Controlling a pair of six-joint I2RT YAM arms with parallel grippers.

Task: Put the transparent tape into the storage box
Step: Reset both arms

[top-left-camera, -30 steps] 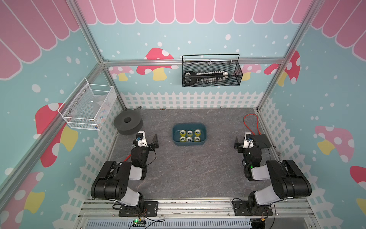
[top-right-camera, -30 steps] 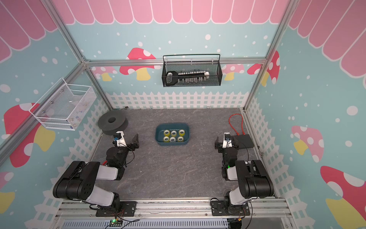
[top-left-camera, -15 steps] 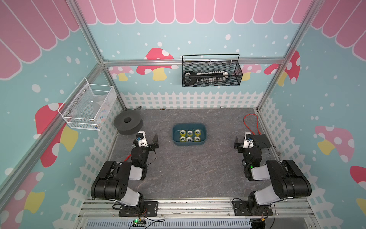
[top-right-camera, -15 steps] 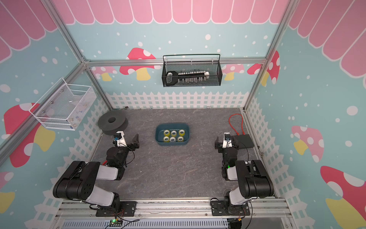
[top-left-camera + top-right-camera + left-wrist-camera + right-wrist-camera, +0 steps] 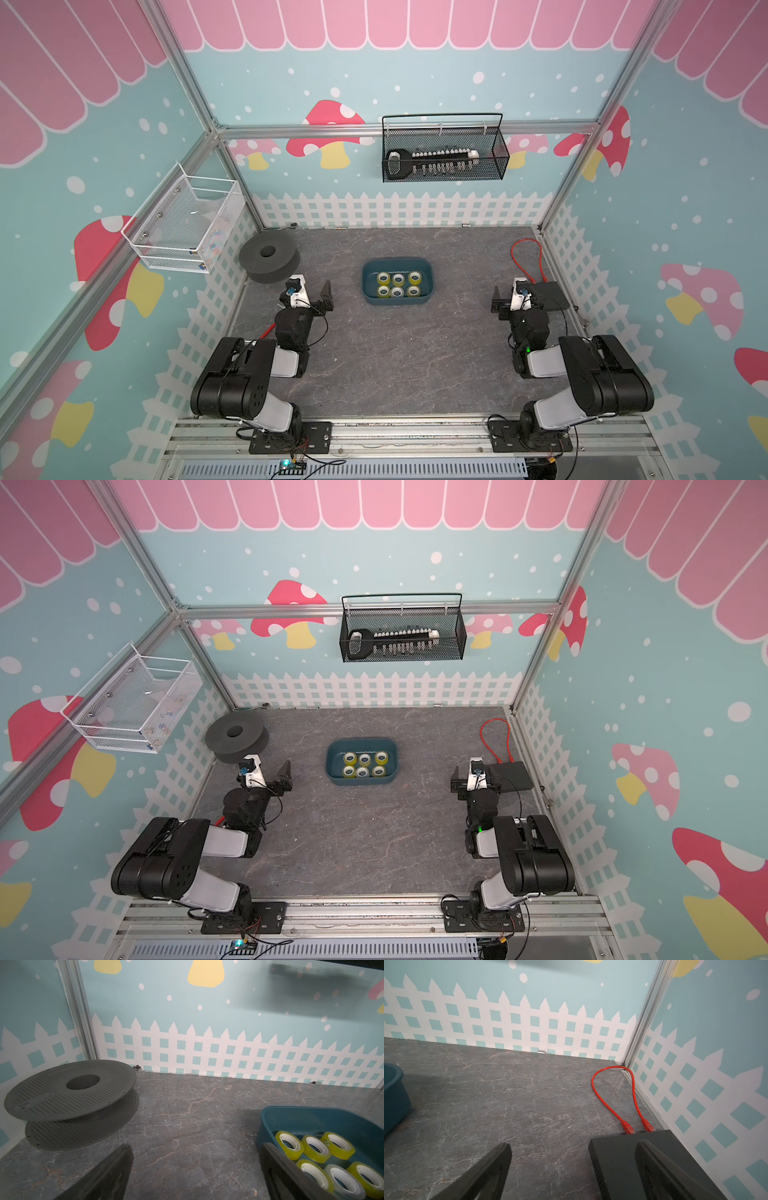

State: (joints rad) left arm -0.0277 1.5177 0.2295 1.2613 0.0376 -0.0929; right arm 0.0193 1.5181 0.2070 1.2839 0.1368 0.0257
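Observation:
The storage box (image 5: 397, 262), a dark teal tub, stands at mid-table in both top views (image 5: 360, 742). Several rolls of transparent tape (image 5: 398, 285) with yellowish rims lie flat inside it in two rows. The left wrist view shows the box wall (image 5: 311, 1118) and the tape rolls (image 5: 315, 1148) beside one finger. My left gripper (image 5: 309, 293) (image 5: 195, 1159) sits low to the left of the box, open and empty. My right gripper (image 5: 517, 301) (image 5: 573, 1153) sits low at the right side, open and empty, with the box edge (image 5: 392, 1088) far off.
A grey perforated spool (image 5: 269, 257) (image 5: 70, 1093) lies at the back left. A black device (image 5: 548, 293) (image 5: 633, 1157) with a looped red cable (image 5: 525, 257) lies beside the right gripper. A black wire basket (image 5: 442, 153) and a white mesh basket (image 5: 187, 224) hang on the walls.

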